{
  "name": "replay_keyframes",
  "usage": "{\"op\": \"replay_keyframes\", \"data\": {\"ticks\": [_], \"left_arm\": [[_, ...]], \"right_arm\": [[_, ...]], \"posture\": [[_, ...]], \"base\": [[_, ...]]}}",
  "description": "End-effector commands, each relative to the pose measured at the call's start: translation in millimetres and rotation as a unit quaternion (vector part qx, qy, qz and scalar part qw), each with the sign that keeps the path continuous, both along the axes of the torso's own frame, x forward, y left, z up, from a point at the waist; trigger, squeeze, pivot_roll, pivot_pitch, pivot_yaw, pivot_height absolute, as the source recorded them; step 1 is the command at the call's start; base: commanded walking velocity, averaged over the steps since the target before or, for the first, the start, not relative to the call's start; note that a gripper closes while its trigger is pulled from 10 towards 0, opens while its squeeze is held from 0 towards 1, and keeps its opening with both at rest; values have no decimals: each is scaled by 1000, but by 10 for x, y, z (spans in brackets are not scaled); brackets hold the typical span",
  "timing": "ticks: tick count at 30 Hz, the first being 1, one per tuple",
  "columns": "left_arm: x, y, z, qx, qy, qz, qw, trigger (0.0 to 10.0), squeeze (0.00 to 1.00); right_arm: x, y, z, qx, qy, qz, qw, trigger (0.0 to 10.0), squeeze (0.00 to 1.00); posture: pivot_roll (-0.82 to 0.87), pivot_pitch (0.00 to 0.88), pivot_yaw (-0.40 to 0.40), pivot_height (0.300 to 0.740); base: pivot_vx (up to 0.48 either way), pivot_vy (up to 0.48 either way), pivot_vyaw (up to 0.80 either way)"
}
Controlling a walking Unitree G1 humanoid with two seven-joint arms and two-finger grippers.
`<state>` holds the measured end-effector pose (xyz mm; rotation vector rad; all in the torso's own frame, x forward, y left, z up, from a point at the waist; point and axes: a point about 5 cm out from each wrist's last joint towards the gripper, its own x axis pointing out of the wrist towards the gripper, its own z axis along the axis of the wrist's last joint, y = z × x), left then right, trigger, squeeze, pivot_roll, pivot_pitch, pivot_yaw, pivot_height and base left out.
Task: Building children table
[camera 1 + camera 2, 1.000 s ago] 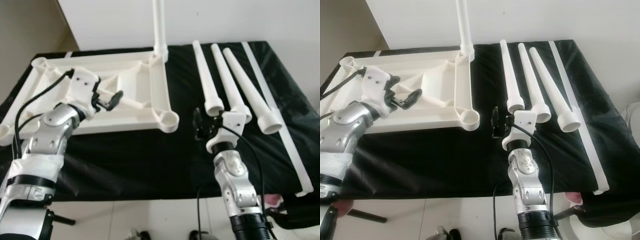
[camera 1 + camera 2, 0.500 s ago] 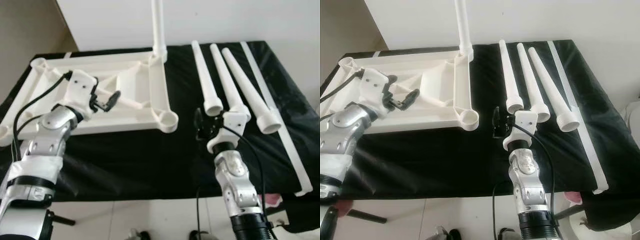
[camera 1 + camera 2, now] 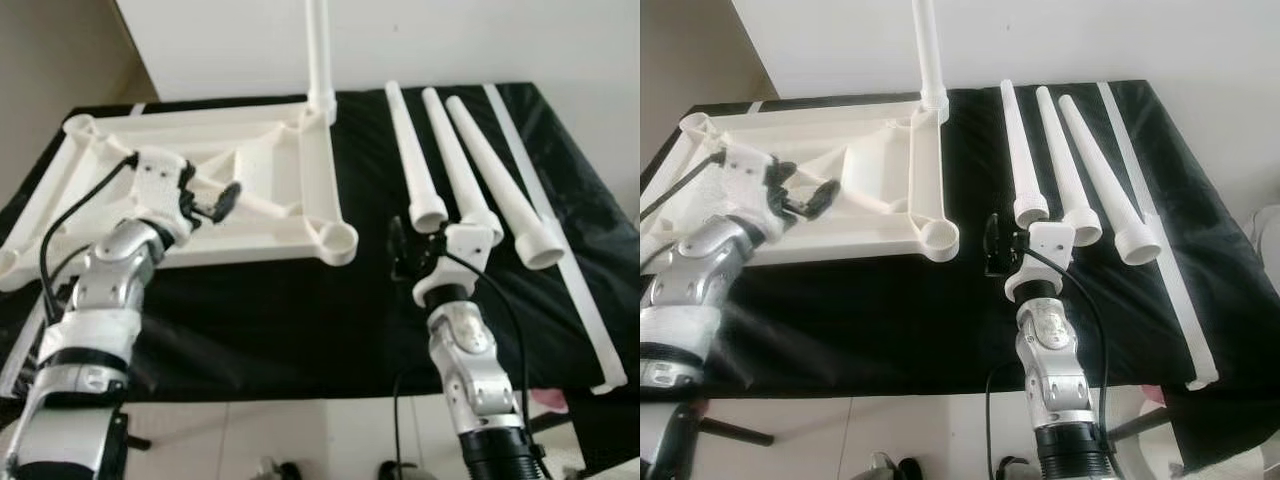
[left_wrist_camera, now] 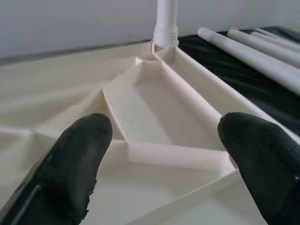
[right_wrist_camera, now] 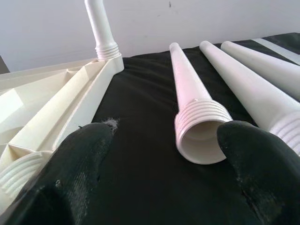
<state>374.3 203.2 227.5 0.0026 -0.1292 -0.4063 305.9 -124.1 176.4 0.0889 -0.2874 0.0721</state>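
Note:
The white plastic tabletop (image 3: 300,215) lies upside down on the black cloth, with one leg (image 3: 318,50) standing screwed into its far right corner. Three loose white legs (image 3: 412,160) lie side by side to its right. My left gripper (image 3: 218,200) hovers open over the tabletop's ribbed underside (image 4: 154,108). My right gripper (image 3: 398,250) stands open just in front of the threaded end of the nearest loose leg (image 5: 199,126), with nothing between its fingers (image 5: 262,159).
An empty round socket (image 3: 338,238) sits at the tabletop's near right corner. A long thin white strip (image 3: 560,230) lies along the right side of the black cloth (image 3: 280,320). A white wall stands right behind the table.
My left forearm has swung a little to the right and its gripper has drawn slightly back over the tabletop. The right arm has not moved.

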Motion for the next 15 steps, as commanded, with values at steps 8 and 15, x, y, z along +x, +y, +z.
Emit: {"op": "replay_keyframes", "data": {"ticks": [8, 15], "left_arm": [[-27, 241, -285, -21, 76, 60, 995, 10000, 1000], [-165, 290, -388, 85, 108, -29, 990, 10000, 0]], "right_arm": [[-10, 26, -26, 0, 3, 7, 1000, 10000, 0], [-18, 34, -31, -3, 4, 13, 1000, 10000, 0]], "posture": [[-96, 161, 69, 740], [-90, 162, 60, 740]], "base": [[0, 0, 0], [0, 0, 0]]}}
